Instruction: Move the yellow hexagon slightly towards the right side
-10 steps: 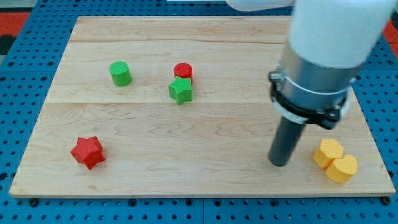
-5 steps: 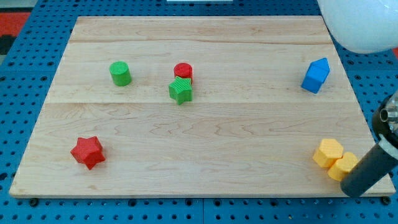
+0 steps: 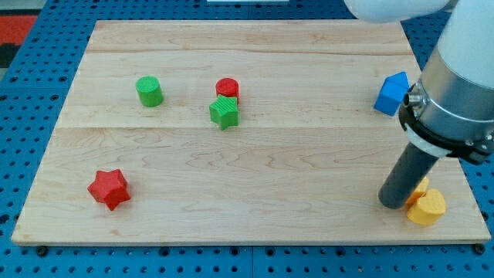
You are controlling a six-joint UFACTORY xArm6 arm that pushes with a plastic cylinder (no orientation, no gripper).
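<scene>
My tip (image 3: 393, 204), a bare rod end with nothing on it to open or grip, sits on the wooden board (image 3: 255, 166) near the view's lower right, against the left side of the yellow pair. The rod hides most of one yellow block (image 3: 419, 188); the yellow heart (image 3: 427, 208) lies just to its lower right, close to the board's edge. A short, gentle rightward nudge looks best, since there's little room left. The blue block (image 3: 391, 93) is above; the red cylinder (image 3: 227, 88), green star (image 3: 224, 113), green cylinder (image 3: 149, 91) and red star (image 3: 108, 189) are far left.
</scene>
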